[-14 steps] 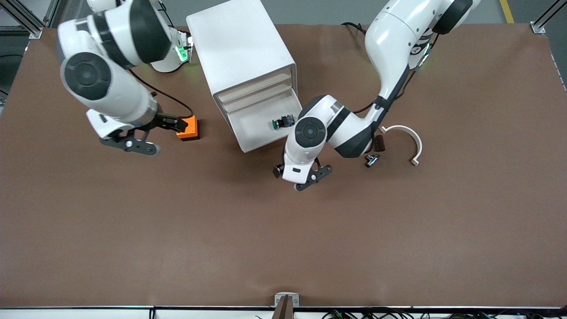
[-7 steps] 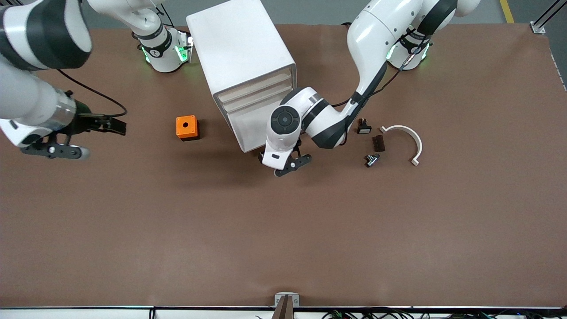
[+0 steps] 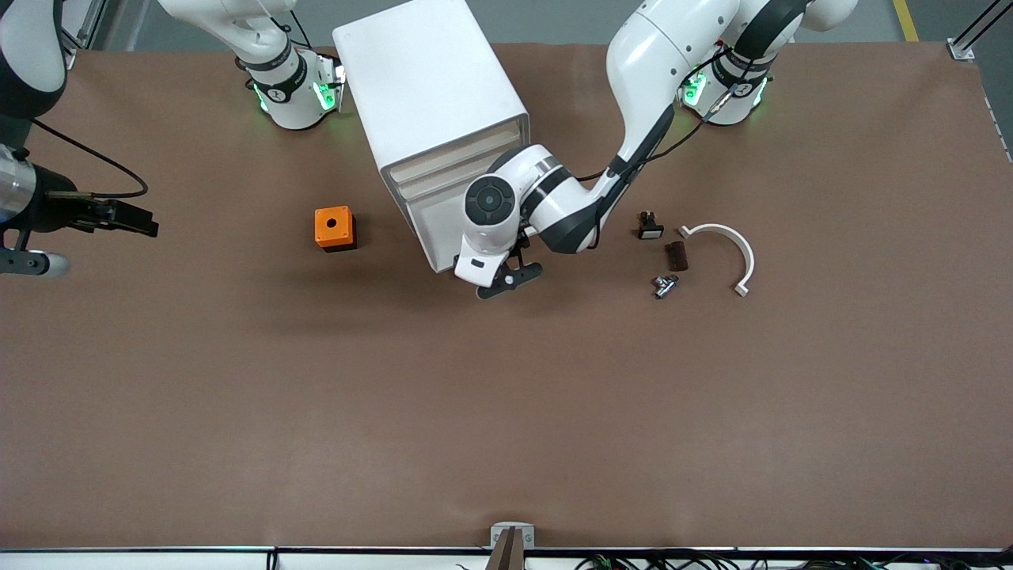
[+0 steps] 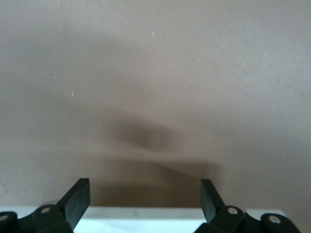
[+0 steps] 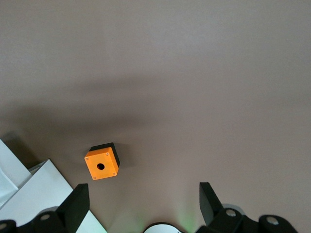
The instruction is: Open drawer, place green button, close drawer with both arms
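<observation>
The left gripper (image 3: 506,279), fingers spread, is hovering at the drawer (image 3: 440,229) front, ready to push it in. The right gripper (image 3: 130,219), also spread, is waiting well apart.

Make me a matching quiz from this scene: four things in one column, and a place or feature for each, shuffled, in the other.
1 orange box
2 white curved piece
3 left gripper
4 right gripper

A open, at the drawer front
B open, over the table's right-arm end
C round hole on top
D beside the brown block

Pairs: 1-C, 2-D, 3-A, 4-B
</observation>
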Motion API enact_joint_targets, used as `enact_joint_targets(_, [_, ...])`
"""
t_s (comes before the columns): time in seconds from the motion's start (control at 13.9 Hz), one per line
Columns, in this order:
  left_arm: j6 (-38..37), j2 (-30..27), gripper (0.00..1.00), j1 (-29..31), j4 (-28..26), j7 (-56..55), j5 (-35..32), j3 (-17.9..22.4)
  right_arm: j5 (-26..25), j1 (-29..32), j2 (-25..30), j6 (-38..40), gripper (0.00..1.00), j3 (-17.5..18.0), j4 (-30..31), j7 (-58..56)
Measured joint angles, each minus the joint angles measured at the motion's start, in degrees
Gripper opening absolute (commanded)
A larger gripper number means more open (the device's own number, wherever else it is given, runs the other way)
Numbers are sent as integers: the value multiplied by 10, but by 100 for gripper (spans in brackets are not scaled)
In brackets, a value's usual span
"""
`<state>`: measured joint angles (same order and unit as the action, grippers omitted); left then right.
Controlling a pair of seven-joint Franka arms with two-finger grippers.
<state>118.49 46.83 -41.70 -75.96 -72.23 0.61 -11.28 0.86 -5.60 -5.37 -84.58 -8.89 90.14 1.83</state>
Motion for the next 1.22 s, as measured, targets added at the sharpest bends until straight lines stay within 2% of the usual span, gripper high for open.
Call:
enact_joint_targets(0.43, [-15,0,100,-22,-14,-10,5,-3,-1,22,0,-1,100,0,-10,-36])
enact_joint_targets(1.22, [-24,1,100,-28,-28,-11,181,-5,-1,31,0,-17,100,2,-10,-55])
